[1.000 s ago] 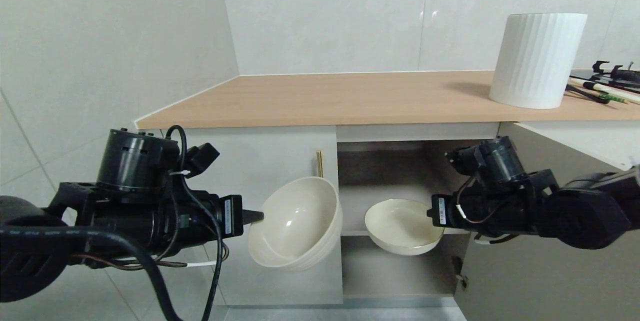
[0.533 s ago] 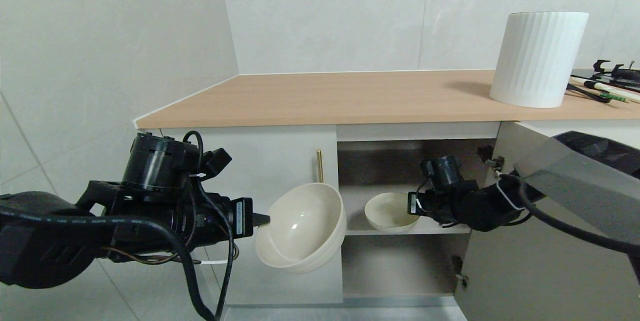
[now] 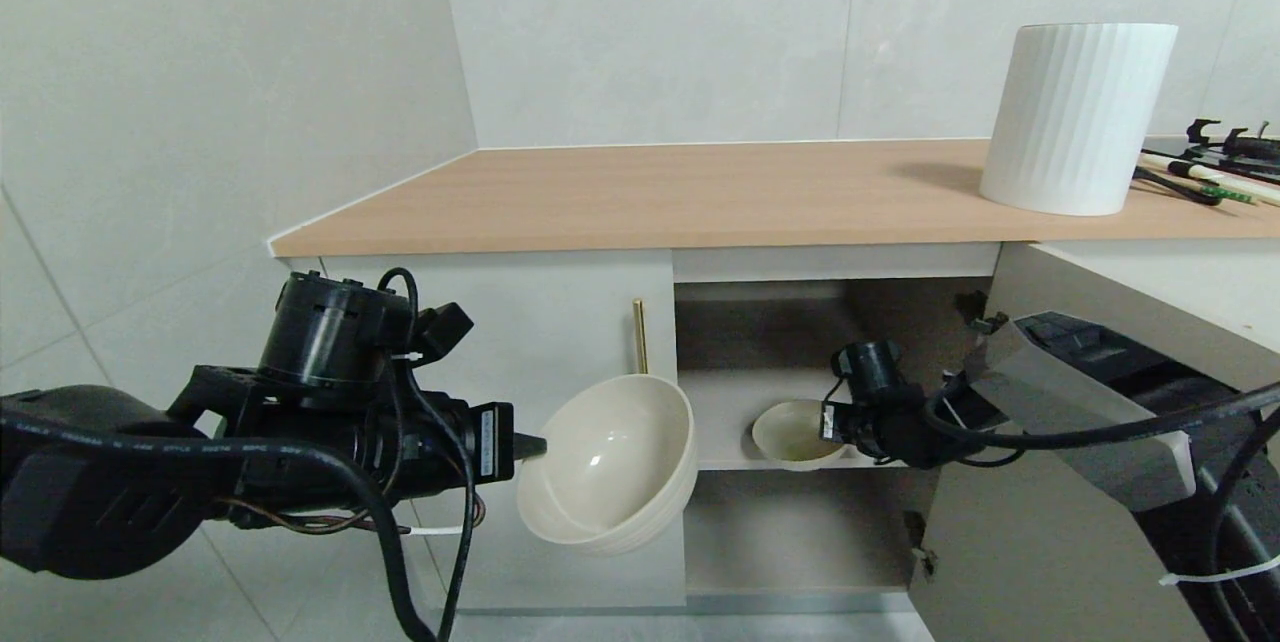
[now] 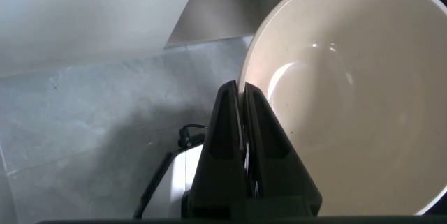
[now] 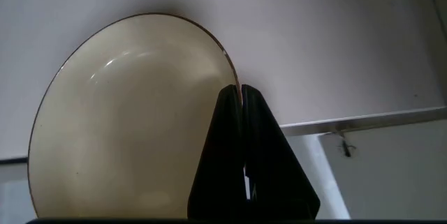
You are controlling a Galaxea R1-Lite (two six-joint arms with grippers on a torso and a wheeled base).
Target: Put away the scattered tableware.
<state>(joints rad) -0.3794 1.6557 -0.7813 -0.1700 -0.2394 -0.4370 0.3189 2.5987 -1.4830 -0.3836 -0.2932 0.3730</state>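
The small, shallow cream bowl with a thin dark rim (image 3: 795,434) is inside the open cabinet, at the front edge of the pale shelf (image 3: 720,412). The right hand (image 3: 828,422) pinches its rim. The large, deep cream bowl (image 3: 610,467) hangs tilted before the closed white cabinet door (image 3: 560,322), its rim pinched by the left hand (image 3: 537,444). A white ribbed cylinder (image 3: 1075,117) stands near the wooden surface's (image 3: 650,192) right edge.

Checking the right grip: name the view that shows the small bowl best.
Right wrist view: the small bowl is close, its rim clamped by the right gripper. Head view shows it small, at the cabinet shelf, partly hidden. Left wrist view catches perhaps a sliver of it.
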